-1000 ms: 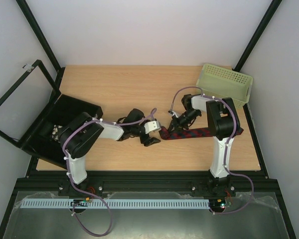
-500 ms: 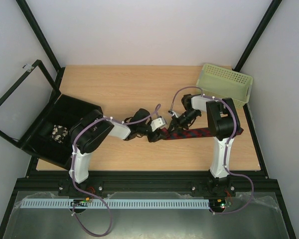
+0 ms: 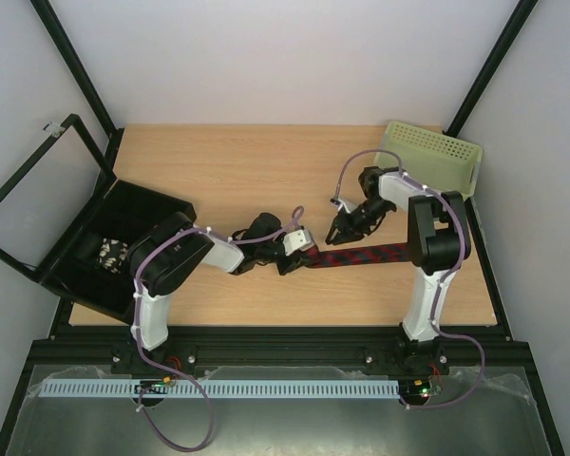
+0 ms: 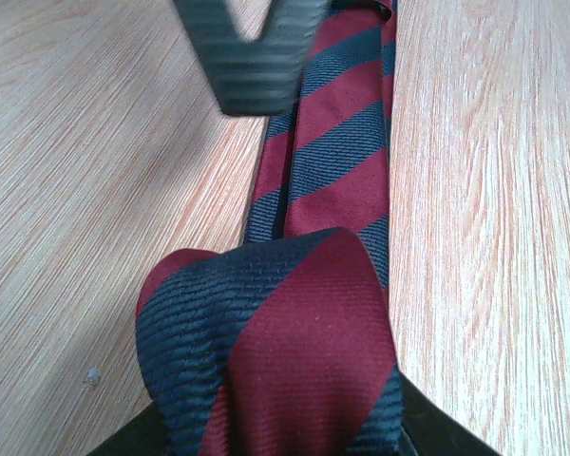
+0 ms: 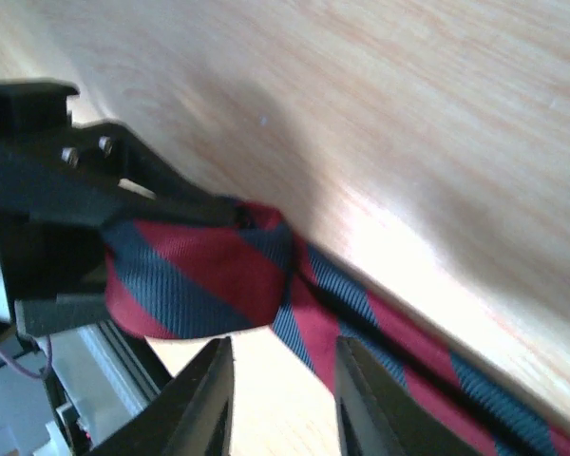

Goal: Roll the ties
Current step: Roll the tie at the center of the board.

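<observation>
A dark red tie [image 3: 366,255] with navy diagonal stripes lies flat across the wooden table, right of centre. Its left end is curled into a small roll [image 4: 266,351]. My left gripper [image 3: 297,249] is shut on that roll, whose sides sit between the black jaws at the bottom of the left wrist view. The roll [image 5: 195,275] also shows in the right wrist view, clasped by the left gripper's black fingers [image 5: 66,209]. My right gripper [image 5: 280,399] hangs open just behind the tie [image 5: 408,351], holding nothing; in the top view the right gripper [image 3: 345,226] hovers slightly beyond the strip.
A pale green perforated basket [image 3: 432,161] stands at the back right corner. An open black box [image 3: 147,204] sits at the left edge with a small patterned bundle [image 3: 112,253] inside. One right gripper finger [image 4: 256,57] juts into the top of the left wrist view.
My left gripper moved right to the tie's rolled end and closed on it. The right gripper let go, opened, and lifted back off the tie.
</observation>
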`<state>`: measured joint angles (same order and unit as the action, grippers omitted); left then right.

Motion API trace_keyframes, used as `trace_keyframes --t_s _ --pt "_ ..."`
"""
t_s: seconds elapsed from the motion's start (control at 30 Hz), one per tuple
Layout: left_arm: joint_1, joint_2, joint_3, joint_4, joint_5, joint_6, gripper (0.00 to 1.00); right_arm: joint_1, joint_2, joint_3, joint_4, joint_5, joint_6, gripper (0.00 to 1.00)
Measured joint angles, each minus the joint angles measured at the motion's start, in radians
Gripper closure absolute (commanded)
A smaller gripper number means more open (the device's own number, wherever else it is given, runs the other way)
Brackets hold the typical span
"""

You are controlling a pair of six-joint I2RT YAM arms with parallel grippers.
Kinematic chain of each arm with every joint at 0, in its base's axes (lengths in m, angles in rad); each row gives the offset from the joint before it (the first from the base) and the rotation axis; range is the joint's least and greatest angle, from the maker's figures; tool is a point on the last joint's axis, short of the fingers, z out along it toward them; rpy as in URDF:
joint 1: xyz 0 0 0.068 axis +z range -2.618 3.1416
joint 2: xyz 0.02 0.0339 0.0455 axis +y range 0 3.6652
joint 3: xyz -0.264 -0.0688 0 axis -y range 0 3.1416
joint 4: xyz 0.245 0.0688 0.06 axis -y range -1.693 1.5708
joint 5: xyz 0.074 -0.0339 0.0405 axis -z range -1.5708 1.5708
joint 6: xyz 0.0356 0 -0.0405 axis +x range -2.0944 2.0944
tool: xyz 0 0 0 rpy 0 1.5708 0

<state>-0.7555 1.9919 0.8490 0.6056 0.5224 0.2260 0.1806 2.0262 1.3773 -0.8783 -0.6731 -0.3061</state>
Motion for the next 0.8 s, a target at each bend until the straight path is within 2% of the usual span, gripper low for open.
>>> trace_keyframes --t_s 0.17,0.4,0.57,0.8 --pt "-0.003 -0.005 -0.002 -0.005 -0.008 0.014 0.80 -0.010 -0.042 -0.070 -0.028 -0.014 -0.010 0.84" --pt "-0.003 -0.028 -0.009 -0.042 -0.008 0.037 0.80 -0.009 0.016 -0.131 0.029 0.023 0.048 0.94" --pt "0.000 -0.058 -0.002 -0.108 -0.005 0.071 0.79 -0.009 0.030 -0.146 0.050 0.007 0.080 0.95" --pt "0.017 -0.094 0.073 -0.232 0.070 0.159 0.78 -0.010 0.022 -0.163 0.068 -0.002 0.105 0.95"
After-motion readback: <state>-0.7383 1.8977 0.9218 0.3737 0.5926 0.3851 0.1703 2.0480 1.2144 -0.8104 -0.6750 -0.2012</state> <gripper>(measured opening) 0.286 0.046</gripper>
